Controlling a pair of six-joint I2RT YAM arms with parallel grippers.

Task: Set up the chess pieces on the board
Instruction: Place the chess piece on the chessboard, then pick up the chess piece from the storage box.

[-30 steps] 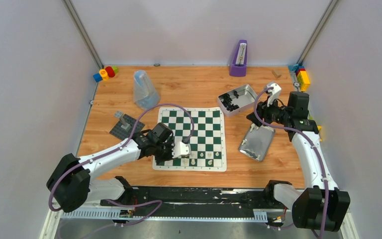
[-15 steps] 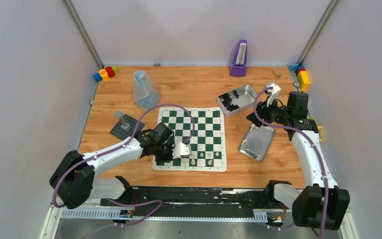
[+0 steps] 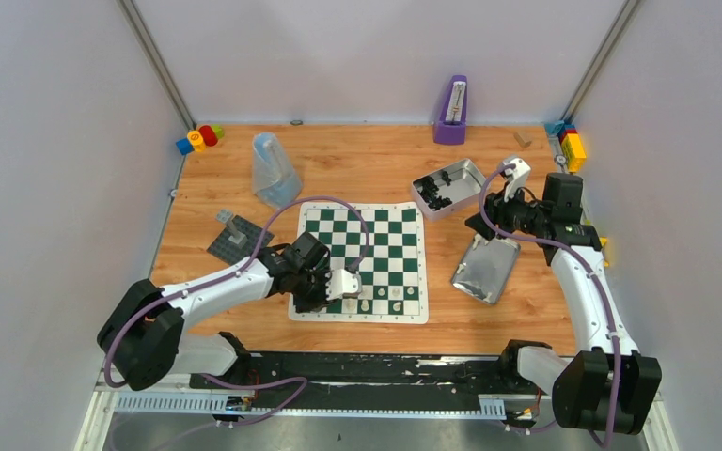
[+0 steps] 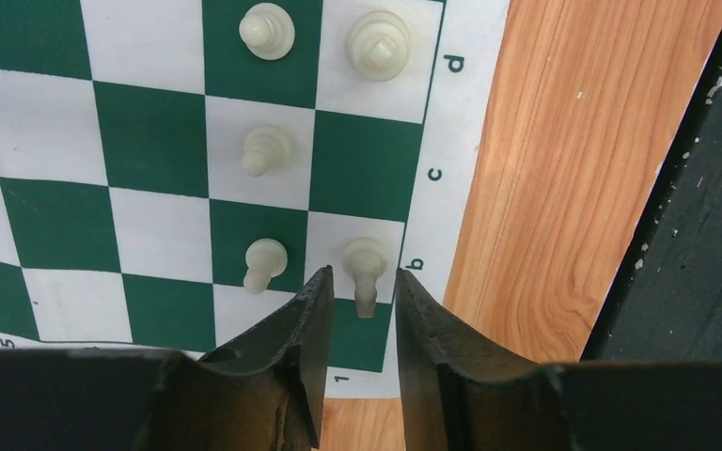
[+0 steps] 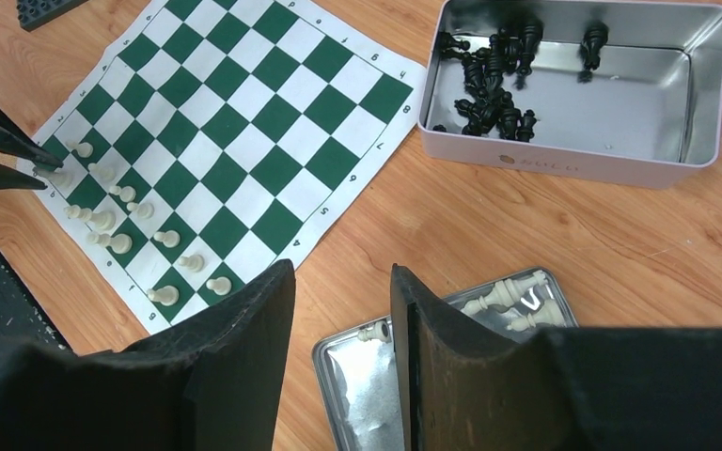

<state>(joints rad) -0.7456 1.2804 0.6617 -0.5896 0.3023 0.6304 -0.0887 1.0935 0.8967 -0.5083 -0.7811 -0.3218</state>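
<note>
A: Now that the left tool (image 3: pixel 338 285) has sprung apart after staying clenched a moment ago, is that piece down?

B: From above, I'd say so. The tool hangs low over the near-left corner of the board (image 3: pixel 376 235), and white pieces (image 3: pixel 365 305) stand along the board's near edge. The right tool (image 3: pixel 482 225) hovers just right of the board, over a silver lid (image 3: pixel 486 272) on the desk (image 3: pixel 357 160).

A: And the left wrist view?

B: The jaws stand slightly parted either side of one white piece (image 4: pixel 367 263) on the square by the board's "b" mark. There are gaps on both sides, so it's released, not gripped. I count five white pieces there: that one, a pawn (image 4: pixel 265 263) beside it, and three further along the same two rows.

A: So one more is placed. I'd lift clear carefully, since the jaws sit close to it.

B: Right wrist view: that tool is released too, with nothing between the jaws. On the board I make out about twelve white pieces, all in the two rows at the board's near end, though they're too small to be sure. Right of the board, one tin (image 5: pixel 564 169) holds a heap of black pieces (image 5: pixel 489 85) I can't count. The lid shows four white ones, but the tool hides part of it.

A: White looks mostly done, black not yet begun.
</note>
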